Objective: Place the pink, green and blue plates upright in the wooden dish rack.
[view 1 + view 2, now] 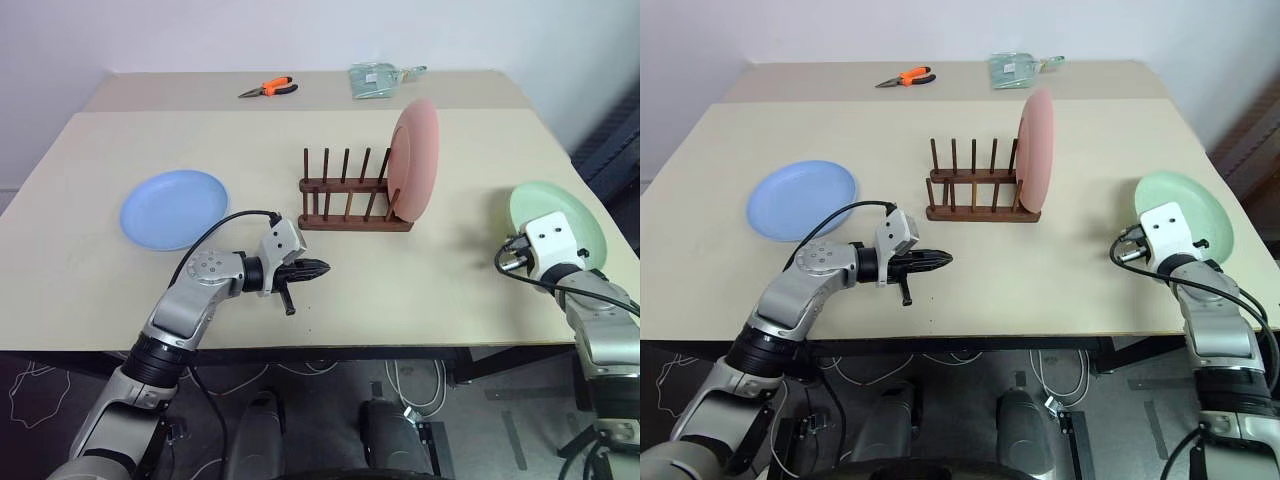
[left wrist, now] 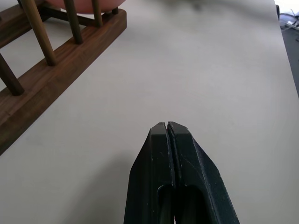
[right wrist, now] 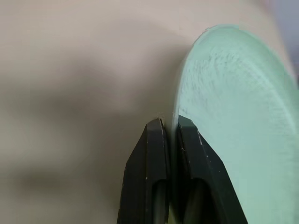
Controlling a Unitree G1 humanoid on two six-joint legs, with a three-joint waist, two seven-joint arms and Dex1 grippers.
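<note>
Right end effector (image 3: 169, 127) pinching green plate (image 3: 243, 121) rim on surface (image 1: 450, 280); left end effector (image 2: 167, 128) pressed together, empty, near wooden dish rack (image 1: 345, 200) holding pink plate (image 1: 413, 160) upright.

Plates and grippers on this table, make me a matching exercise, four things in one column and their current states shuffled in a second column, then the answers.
1. pink plate
2. blue plate
3. green plate
4. left gripper

A. shut on nothing, over bare table
B. standing upright in the wooden dish rack
C. rim pinched by the right gripper
D. lying flat, untouched

Pairs: 1-B, 2-D, 3-C, 4-A
</note>
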